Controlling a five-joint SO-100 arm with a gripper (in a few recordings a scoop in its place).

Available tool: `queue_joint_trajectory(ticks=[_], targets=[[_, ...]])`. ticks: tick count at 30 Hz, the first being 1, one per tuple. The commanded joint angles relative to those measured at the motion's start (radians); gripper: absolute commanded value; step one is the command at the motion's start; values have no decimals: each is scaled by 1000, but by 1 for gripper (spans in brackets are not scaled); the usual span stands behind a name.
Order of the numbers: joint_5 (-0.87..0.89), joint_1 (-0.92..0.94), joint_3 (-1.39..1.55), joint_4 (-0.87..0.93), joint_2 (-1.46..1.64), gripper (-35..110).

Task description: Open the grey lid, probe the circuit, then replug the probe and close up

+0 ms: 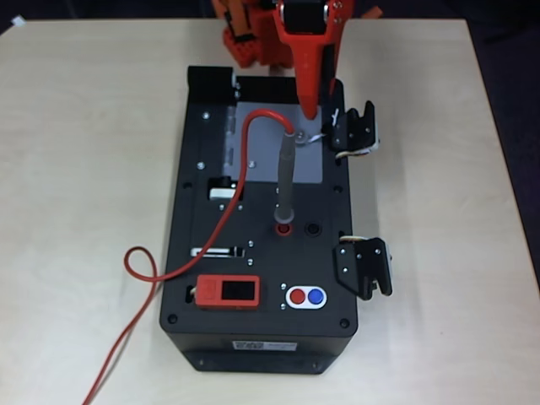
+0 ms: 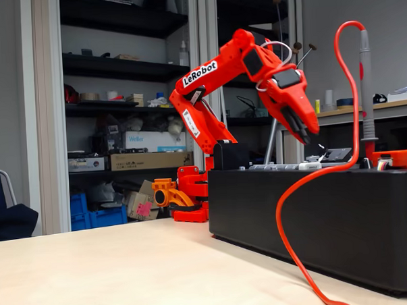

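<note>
a: overhead view first. what have you got?

b: my tool points down over the far end of the black box. the grey lid lies flat and shut right beneath my tip, and its small knob sits just below and a little left of that tip. the probe stands plugged in the red socket, nearer the camera than my tool, with its red cable looping off the top and trailing onto the worktop.

a: how will they handle?

b: i'd judge the lid a thin, light, stiff plate on a hinge, so the knob is the only real hold, and it's small and probably slippery. the probe looks slim and rigid; i'd take it mid-shaft, minding the cable's drag.

a: and the fixed view?

b: my tool hangs above the box top, fingers close together with only a narrow gap, holding nothing. the probe stands upright to the right of it, well apart. the lid itself i can't make out from this low angle.
</note>
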Motion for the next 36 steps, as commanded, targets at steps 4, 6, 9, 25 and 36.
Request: queue_joint_trajectory(ticks=[4, 6, 9, 25, 36], targets=[[38, -60, 80, -61, 29, 21], [37, -58, 103, -80, 34, 21], [32, -51, 118, -89, 34, 20], [15, -14, 69, -161, -69, 17], [29, -25, 18, -195, -144, 15]])
